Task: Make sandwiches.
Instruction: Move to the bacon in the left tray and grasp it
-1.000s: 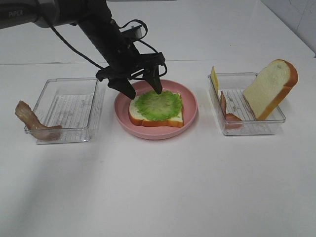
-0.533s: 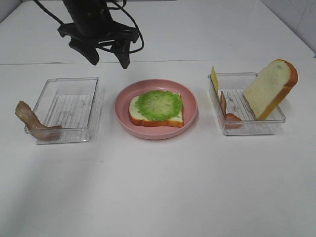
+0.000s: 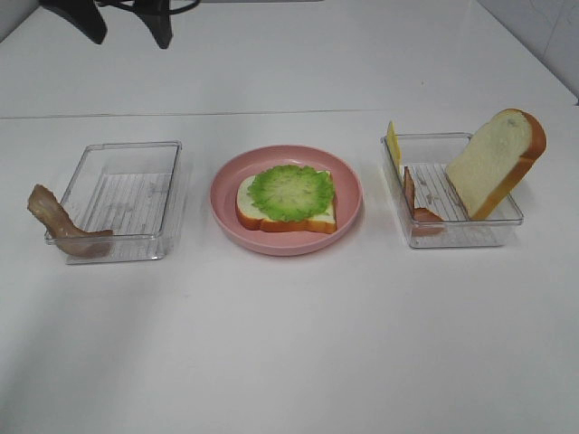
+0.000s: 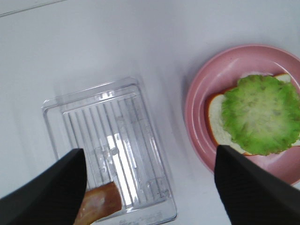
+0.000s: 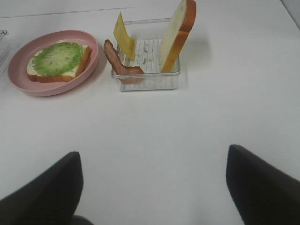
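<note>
L claw (image 3: 131, 41) has been withdrawn up and away, jaws wide and empty, w/ lettuce (image 3: 291, 192) left on bread slice (image 3: 271, 220) on plate (image 3: 351, 194), below and right of claw: that layer judged done, remaining layers pending.

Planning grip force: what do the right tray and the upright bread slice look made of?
Right tray: clear, glossy hard plastic, likely; ribbed floor shows through walls. Bread slice: matte, probably foam or soft plastic; uniform white face, even orange crust.

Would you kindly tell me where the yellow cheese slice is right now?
In the high view, the cheese slice stands at the back left corner of the right tray, beside a bacon strip.
</note>
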Controlling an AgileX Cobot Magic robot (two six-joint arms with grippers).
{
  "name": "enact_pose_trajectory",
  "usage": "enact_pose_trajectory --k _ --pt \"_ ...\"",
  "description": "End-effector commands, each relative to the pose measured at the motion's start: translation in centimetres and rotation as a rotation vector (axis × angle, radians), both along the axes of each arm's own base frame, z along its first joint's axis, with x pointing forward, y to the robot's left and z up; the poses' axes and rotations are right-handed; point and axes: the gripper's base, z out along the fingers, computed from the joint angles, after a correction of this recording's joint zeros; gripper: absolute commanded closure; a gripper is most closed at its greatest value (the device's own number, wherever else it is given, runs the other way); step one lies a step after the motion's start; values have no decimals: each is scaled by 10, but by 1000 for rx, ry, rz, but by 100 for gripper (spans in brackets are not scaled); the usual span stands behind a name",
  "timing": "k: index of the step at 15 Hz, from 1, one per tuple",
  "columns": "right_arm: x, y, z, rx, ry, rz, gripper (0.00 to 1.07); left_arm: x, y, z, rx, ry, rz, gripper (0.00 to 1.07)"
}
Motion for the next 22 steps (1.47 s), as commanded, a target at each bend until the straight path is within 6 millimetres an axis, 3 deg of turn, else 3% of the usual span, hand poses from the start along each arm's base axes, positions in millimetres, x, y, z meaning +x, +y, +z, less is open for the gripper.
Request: enact_pose_trajectory --k 1,3,7,10,13,22 --pt "0 0 0 -1 -10 2 29 -11 15 4 -2 81 40 34" --pt "0 0 0 -1 -10 2 29 -32 48 0 13 145 101 34" --pt "0 0 0 -1 -10 2 29 -62 79 -18 50 250 163 34" --pt "0 0 0 -1 -10 2 29 -74 96 -46 77 356 204 34" --pt "0 0 0 -1 -10 2 29 -75 98 -65 98 344 203 34" --pt "0 0 0 -1 -10 2 29 -49 95 -125 112 405 217 34"
